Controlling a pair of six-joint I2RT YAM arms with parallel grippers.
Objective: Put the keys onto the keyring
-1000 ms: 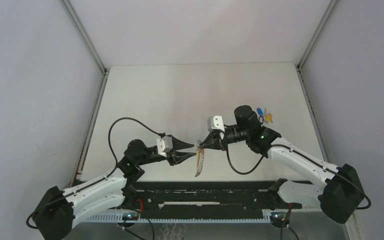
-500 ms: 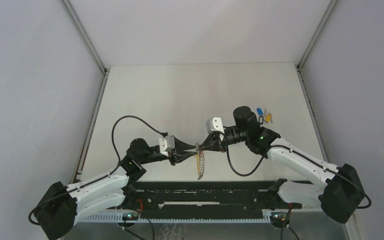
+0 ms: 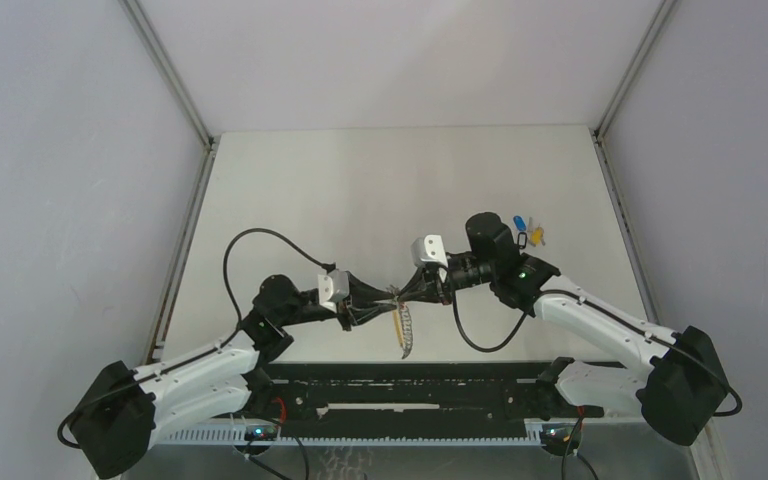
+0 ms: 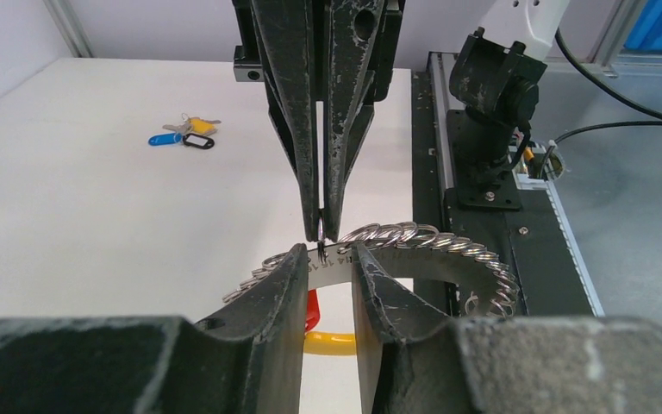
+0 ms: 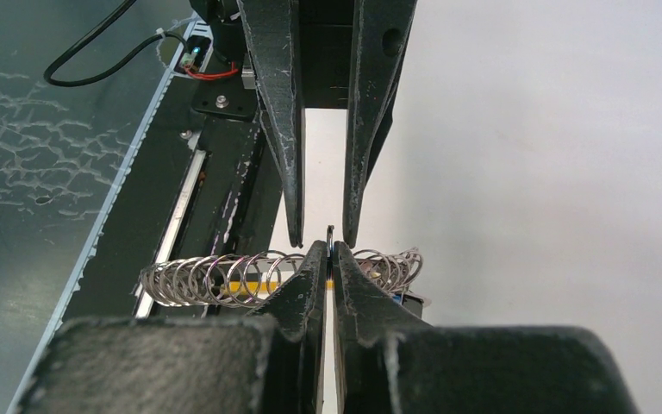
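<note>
The keyring [image 4: 448, 246] is a curved metal strip strung with several small steel rings [image 5: 215, 280], plus a yellow and a red piece [image 4: 312, 306]. It [image 3: 403, 328] hangs above the table near the front edge, between both grippers. My right gripper [image 5: 328, 250] is shut on one thin ring at its fingertips. My left gripper [image 4: 326, 259] meets it tip to tip, open, its jaws on either side of that ring with small gaps, and the strip crosses behind them. The keys [image 4: 183, 134], with blue, yellow and black heads, lie on the table at the far right [image 3: 528, 230].
A black rail [image 3: 410, 385] runs along the near table edge, directly below the hanging keyring. The right arm's base [image 4: 491, 112] stands on it. Grey walls close in the white table [image 3: 390, 190] on three sides.
My left gripper has moved only slightly at the right gripper's tips and its jaws have narrowed around the held ring. The hanging chain has swung slightly right.
</note>
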